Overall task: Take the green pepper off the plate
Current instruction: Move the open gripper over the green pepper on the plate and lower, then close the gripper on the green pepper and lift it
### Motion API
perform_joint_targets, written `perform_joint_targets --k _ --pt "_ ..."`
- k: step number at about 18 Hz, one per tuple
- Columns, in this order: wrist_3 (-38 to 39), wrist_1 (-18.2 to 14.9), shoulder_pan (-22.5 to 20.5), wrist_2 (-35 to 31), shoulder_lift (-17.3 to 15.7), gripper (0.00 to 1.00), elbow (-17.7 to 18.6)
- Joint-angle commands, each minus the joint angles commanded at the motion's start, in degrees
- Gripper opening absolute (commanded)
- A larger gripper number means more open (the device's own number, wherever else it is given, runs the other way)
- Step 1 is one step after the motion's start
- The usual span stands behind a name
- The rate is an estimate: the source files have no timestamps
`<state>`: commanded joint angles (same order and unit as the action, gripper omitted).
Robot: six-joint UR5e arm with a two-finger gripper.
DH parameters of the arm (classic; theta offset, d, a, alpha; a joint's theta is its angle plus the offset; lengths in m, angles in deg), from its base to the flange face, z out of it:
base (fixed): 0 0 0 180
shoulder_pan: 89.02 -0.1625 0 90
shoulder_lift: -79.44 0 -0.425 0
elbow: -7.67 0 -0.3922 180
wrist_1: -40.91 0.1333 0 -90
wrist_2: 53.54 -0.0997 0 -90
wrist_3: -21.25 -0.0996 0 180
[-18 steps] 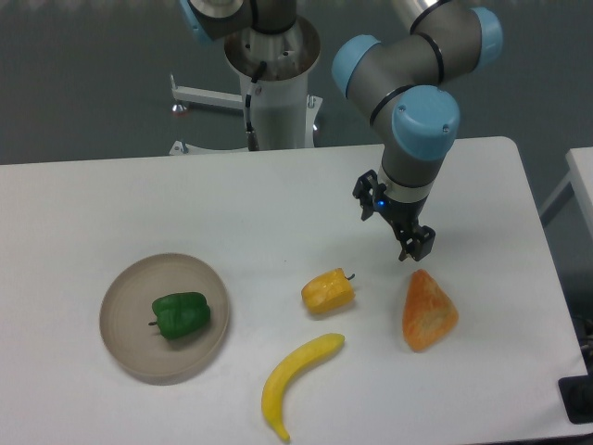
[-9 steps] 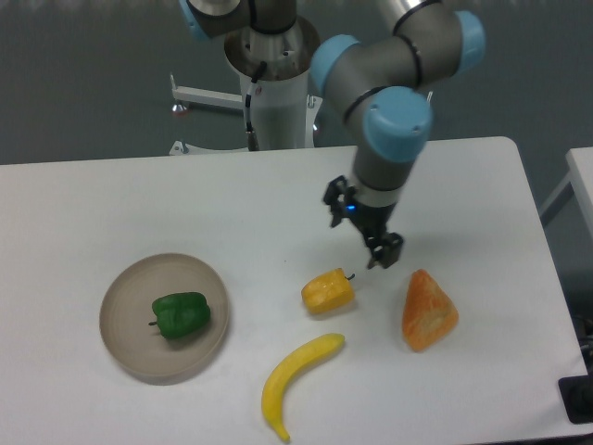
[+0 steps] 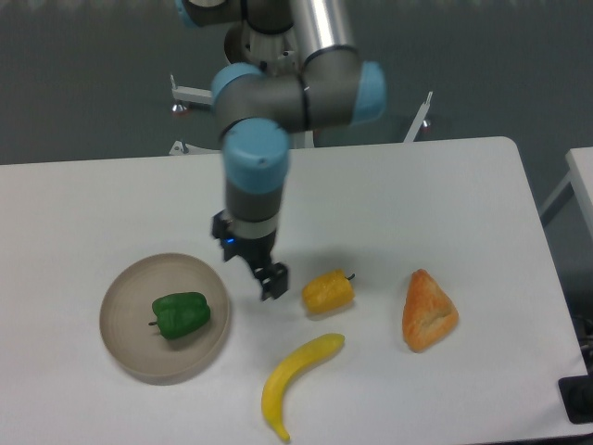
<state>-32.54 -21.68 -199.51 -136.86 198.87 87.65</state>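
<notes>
Arm bent down over the table, gripper well above it, empty, jaw opening unclear from this angle

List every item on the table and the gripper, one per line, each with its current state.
green pepper: lying on its side in the plate, not gripped.
plate: flat on the table, holding only the green pepper.
gripper: between plate and yellow pepper, holding nothing; open or shut unclear.
yellow pepper: on the table, stem pointing right.
banana: flat on the table, untouched.
orange wedge-shaped piece: lying on the table, apart from the rest.
</notes>
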Motion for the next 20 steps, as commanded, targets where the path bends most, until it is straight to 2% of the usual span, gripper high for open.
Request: perform_joint_targets --k 3,9,17,20 --pt "-0.2 1.7 1.3 -0.1 1.8 1.00 -0.3" --pt "-0.7 1.8 3.7 -0.1 3.8 1.00 -0.6" --pt "-0.8 1.9 4.2 -0.2 5.8 1.00 -1.0" --pt "-0.6 1.9 4.3 -0.3 6.6 0.59 -1.6"
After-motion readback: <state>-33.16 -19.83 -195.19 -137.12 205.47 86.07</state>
